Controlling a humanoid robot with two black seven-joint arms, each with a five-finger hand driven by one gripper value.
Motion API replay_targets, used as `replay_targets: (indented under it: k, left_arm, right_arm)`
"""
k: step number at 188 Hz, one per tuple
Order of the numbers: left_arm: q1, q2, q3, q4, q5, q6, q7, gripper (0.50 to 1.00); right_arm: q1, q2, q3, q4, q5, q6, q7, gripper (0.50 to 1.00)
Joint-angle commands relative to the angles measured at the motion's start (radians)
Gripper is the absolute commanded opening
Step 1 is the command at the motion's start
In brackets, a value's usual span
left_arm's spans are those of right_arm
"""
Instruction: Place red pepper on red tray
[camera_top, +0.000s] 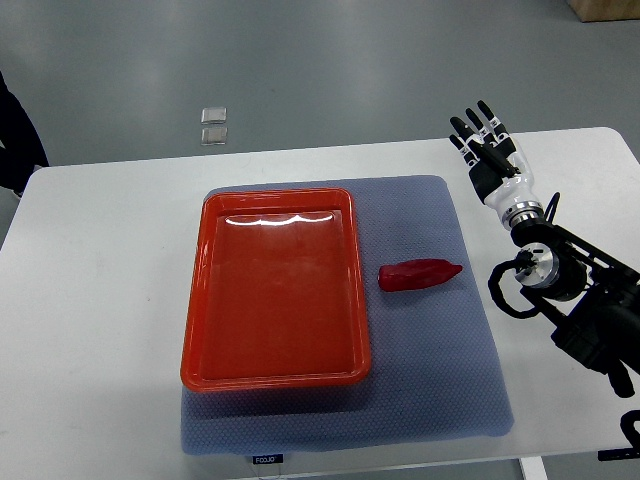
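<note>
The glossy red pepper (420, 275) is lying on the blue-grey mesh mat (430, 380) at centre right of the frame, just beside the empty red plastic tray (198, 300) but not touching it. Its long axis is running nearly left to right, pointed tip toward the right edge. The right hand (487, 147), black-fingered and white-bodied, is hovering at upper right, fingers extended and holding nothing, so the pepper is sitting below and left of it. No left arm is showing. The mat is covering a white table (90, 270); grey floor is filling the top.
</note>
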Motion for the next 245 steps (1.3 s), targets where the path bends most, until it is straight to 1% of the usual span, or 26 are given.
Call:
replay_targets:
  k: [1, 101, 134, 187, 228, 245]
  left_arm:
    - [-0.001, 0.000, 0.000, 0.000, 0.000, 0.000, 0.000, 1.000]
    - [-0.001, 0.000, 0.003, 0.002, 0.000, 0.001, -0.002, 1.000]
    - [-0.001, 0.000, 0.003, 0.002, 0.000, 0.001, -0.002, 1.000]
    - [-0.001, 0.000, 0.003, 0.002, 0.000, 0.003, -0.002, 1.000]
    - [-0.001, 0.000, 0.003, 0.002, 0.000, 0.001, -0.002, 1.000]
    - [-0.001, 0.000, 0.001, 0.002, 0.000, 0.001, -0.002, 1.000]
  right_arm:
    - [0.000, -0.001, 0.000, -0.002, 0.000, 0.000, 0.000, 0.913]
    - [0.001, -0.003, 0.000, -0.005, 0.000, 0.000, 0.000, 0.913]
    - [0.003, -0.004, 0.000, -0.045, 0.000, 0.006, -0.002, 0.913]
    - [0.004, -0.015, 0.000, -0.052, -0.002, 0.002, -0.003, 0.913]
    - [0.040, -0.017, -0.003, -0.081, -0.011, -0.002, -0.009, 0.913]
    - [0.054, -0.041, -0.020, -0.083, -0.018, -0.003, -0.009, 0.913]
